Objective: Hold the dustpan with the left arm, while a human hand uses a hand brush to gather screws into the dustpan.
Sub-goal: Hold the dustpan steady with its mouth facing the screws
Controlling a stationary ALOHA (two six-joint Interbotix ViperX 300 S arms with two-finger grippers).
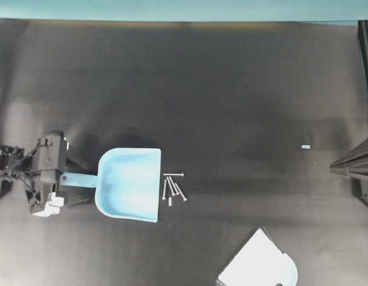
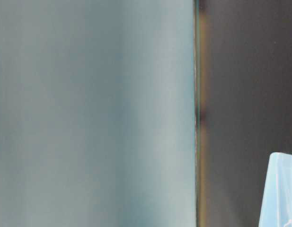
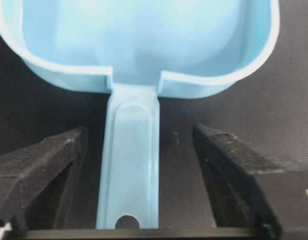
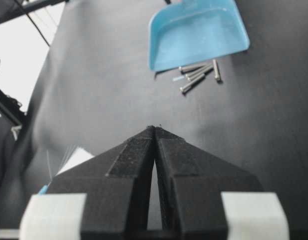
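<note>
The dustpan (image 3: 139, 45) has its short flat handle lying between the two black fingers (image 3: 44, 170) of the left gripper (image 3: 136, 145). The jaws stand well apart, with a strip of dark table showing on each side of the handle, so nothing is clamped. The round hole at the handle's end sits close to the gripper's base. From overhead, the left arm (image 1: 43, 170) reaches in from the left edge, and the pan lies flat on the black table (image 1: 231, 89) with its wide straight lip turned to the right.

Just beyond that lip lie the screws (image 1: 173, 186), a small cluster of slim silver pieces on the table, near the lip but outside the pan. Further right, well apart from them, a tiny pale blue chip (image 1: 306, 146) rests on the table. At the bottom right of the overhead view the hand brush (image 1: 261, 265) lies partly cut off by the edge.

The right gripper (image 4: 154, 131) hangs over the table well away from the pan, its jaws pressed together at the tips with nothing between them.
</note>
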